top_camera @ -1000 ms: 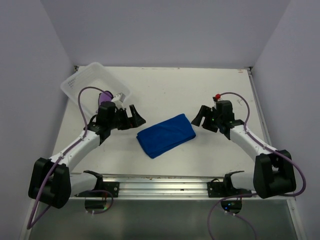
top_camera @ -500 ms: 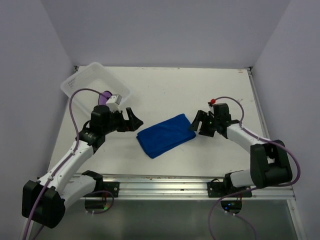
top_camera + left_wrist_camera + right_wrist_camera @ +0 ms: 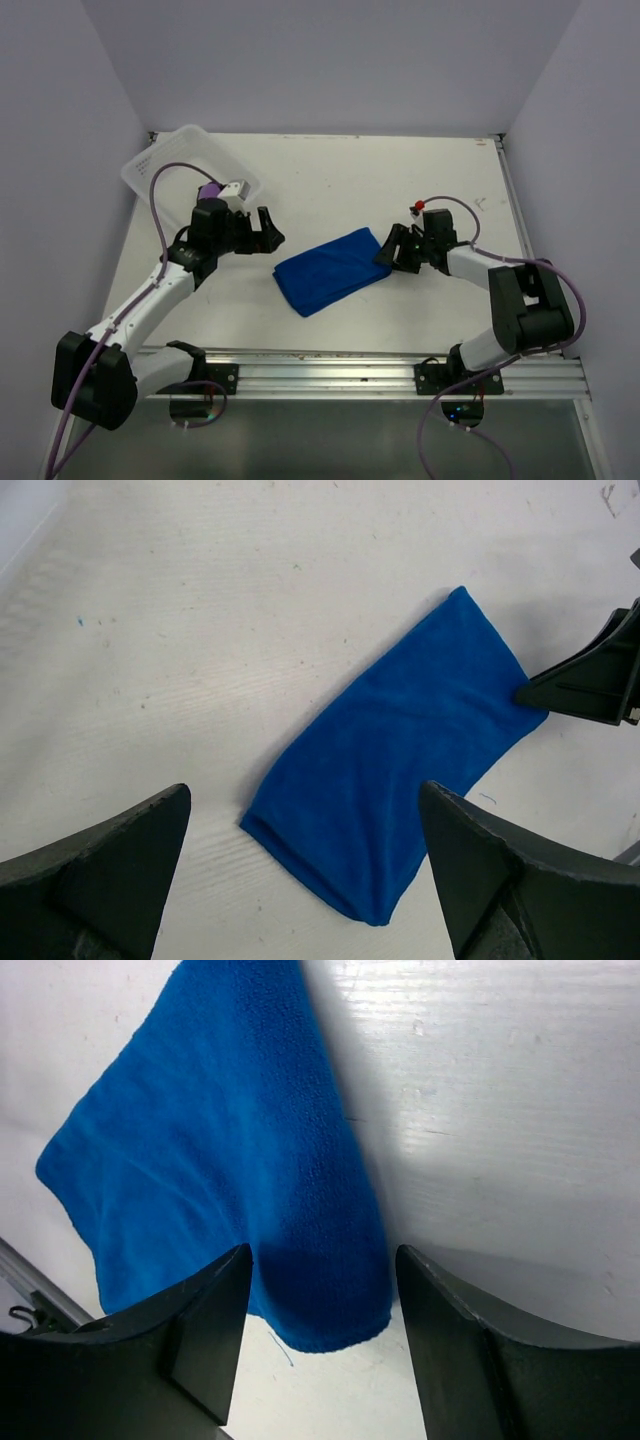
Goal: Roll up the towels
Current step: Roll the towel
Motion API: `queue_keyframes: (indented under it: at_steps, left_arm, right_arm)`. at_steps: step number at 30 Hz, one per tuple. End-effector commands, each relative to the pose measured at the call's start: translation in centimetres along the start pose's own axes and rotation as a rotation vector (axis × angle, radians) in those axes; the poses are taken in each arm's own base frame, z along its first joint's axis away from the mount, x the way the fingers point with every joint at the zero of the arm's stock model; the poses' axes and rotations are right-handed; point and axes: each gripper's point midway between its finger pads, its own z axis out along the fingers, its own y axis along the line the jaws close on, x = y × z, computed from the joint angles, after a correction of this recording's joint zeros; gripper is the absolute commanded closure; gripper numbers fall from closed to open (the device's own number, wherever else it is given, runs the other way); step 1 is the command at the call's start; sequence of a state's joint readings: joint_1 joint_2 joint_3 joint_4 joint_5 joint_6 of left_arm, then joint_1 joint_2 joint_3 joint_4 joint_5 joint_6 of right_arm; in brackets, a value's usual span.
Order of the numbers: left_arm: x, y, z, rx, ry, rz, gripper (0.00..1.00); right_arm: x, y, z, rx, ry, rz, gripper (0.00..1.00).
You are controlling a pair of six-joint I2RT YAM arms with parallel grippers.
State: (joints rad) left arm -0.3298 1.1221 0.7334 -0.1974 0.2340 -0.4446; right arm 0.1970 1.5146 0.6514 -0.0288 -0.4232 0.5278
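top view / table: white table [image 3: 330, 180]; I see both arms reaching in towards its middle.
top view / blue towel: blue towel [image 3: 332, 270] lies flat mid-table as a long strip, slanting from near-left to far-right. Not rolled.
top view / purple towel: purple towel [image 3: 210, 190] sits in the white basket [image 3: 165, 160] at the far-left corner. The left arm hides most of it, so I can't tell its shape.
top view / left gripper: left gripper [image 3: 266, 230] is just left of the blue towel and apart from it.
top view / right gripper: right gripper [image 3: 388, 250] is low at the towel's right end. I can't judge the jaw gap from here.
left wrist / left gripper: left gripper [image 3: 303, 792] has its jaws spread wide with nothing held. It hangs above the table, clear of the cloth.
left wrist / blue towel: blue towel [image 3: 400, 750] fills the gap between the two fingers in frame. A second layer shows along one short end.
left wrist / other arm: a black finger [image 3: 585, 680] of the right gripper has its tip at the towel's opposite end.
right wrist / right gripper: right gripper [image 3: 322, 1260] has its jaws apart, one finger on each side of the towel's end. No pinch that I can see.
right wrist / blue towel: blue towel [image 3: 200, 1160] lies flat on the table [image 3: 500, 1110]. Its end reaches in between the fingers, and one finger overlaps its edge.
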Motion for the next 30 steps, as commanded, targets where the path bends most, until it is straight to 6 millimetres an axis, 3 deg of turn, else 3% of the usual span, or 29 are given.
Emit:
queue_keyframes:
  at_steps: [1,7,13,14,18,26,30]
  left_arm:
    - [-4.3,-0.7,-0.5,-0.005,-0.147,0.079,0.01]
    - [-3.3,-0.7,0.2,0.016,-0.122,0.059,0.00]
    - [-3.1,-1.7,0.7,0.060,-0.086,-0.005,0.01]
    - [-3.3,-2.0,0.4,0.066,-0.097,-0.018,0.01]
    - [-4.6,-3.1,-0.5,0.124,-0.205,-0.050,0.00]
    - [-2.5,-4.3,1.2,0.143,-0.175,-0.012,0.00]
    - [-2.4,-5.5,1.7,0.164,-0.189,0.012,0.01]
  right_arm:
    - [2.3,-1.1,0.9,-0.001,0.072,0.027,0.37]
    - [2.3,-1.1,0.4,0.017,0.055,-0.014,0.51]
    - [3.3,-0.4,-0.4,0.011,0.058,-0.064,0.78]
    - [3.3,-0.6,-0.6,0.023,0.048,-0.069,0.87]
    - [2.9,-0.6,-1.8,0.049,0.011,-0.099,1.00]
    - [2.6,-1.8,-5.6,0.163,-0.127,-0.162,1.00]
    - [2.8,-2.2,-6.0,0.186,-0.137,-0.160,1.00]
